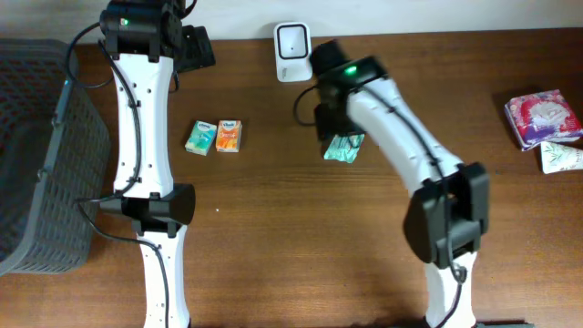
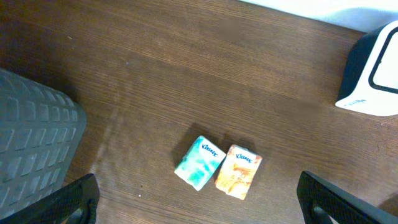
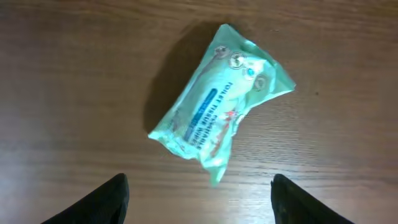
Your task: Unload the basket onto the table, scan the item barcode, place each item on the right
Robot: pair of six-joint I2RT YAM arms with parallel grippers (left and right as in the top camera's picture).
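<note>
My right gripper (image 3: 199,190), the nearer one, hangs open and empty over the green packet (image 3: 217,115), lying slantwise near the table's (image 3: 62,62) middle.

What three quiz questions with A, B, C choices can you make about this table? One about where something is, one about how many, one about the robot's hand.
1. Where is the green wipes pack?
A) held up in the air
B) lying on the table
C) down on the floor

2. How many small Kleenex packs lie side by side?
A) one
B) five
C) two

3. How is the right hand?
A) open, holding nothing
B) shut tight on the pack
C) shut with nothing in it

Answers:
1 B, it lies flat on the wood.
2 C, there is the teal Kleenex pack and the orange Kleenex pack.
3 A, its fingers stand wide apart, clear of the pack.
</note>
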